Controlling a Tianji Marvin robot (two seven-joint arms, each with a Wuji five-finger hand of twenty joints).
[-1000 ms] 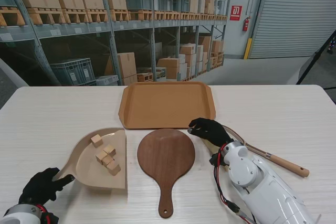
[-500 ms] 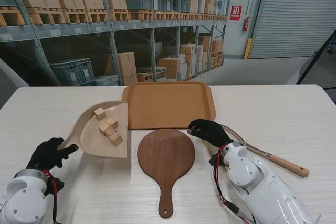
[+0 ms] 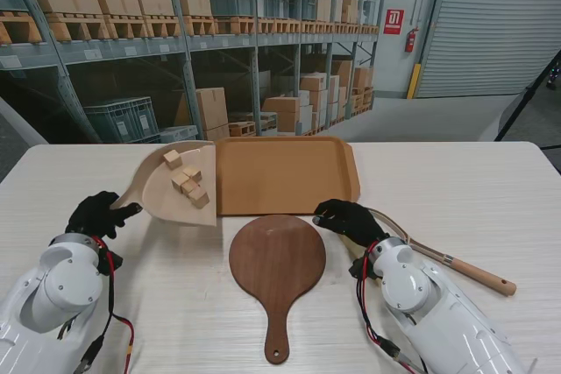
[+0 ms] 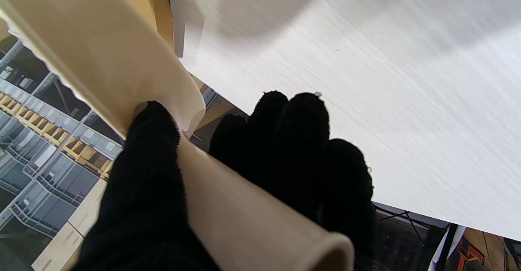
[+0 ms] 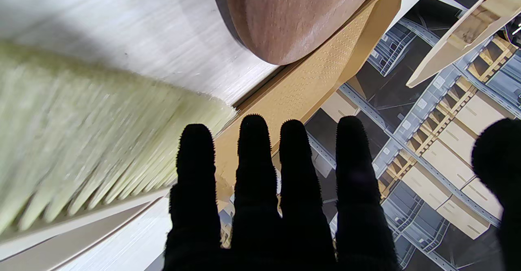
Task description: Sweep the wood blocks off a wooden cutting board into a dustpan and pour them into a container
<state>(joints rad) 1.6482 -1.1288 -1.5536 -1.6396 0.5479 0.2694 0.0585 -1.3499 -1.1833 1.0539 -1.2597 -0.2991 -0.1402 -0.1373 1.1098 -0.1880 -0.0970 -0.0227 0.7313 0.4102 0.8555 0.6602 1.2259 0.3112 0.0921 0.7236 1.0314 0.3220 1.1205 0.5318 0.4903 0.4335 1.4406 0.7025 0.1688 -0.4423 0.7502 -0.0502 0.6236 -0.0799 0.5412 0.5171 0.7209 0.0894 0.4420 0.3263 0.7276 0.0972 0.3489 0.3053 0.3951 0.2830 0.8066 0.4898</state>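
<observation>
My left hand is shut on the handle of the cream dustpan, which hangs tilted in the air by the left edge of the tan tray. Several wood blocks lie inside the pan. The left wrist view shows my black fingers wrapped round the dustpan's handle. The round dark cutting board lies bare in the middle of the table. My right hand rests open beside the brush, fingers stretched flat next to the bristles.
The brush's wooden handle lies on the table to the right of my right arm. The cutting board's handle points toward me. Warehouse shelving stands beyond the table's far edge.
My left hand has lifted the dustpan with the blocks off the table and carried it away from me, up to the tray's left edge. The right hand has stayed put.
</observation>
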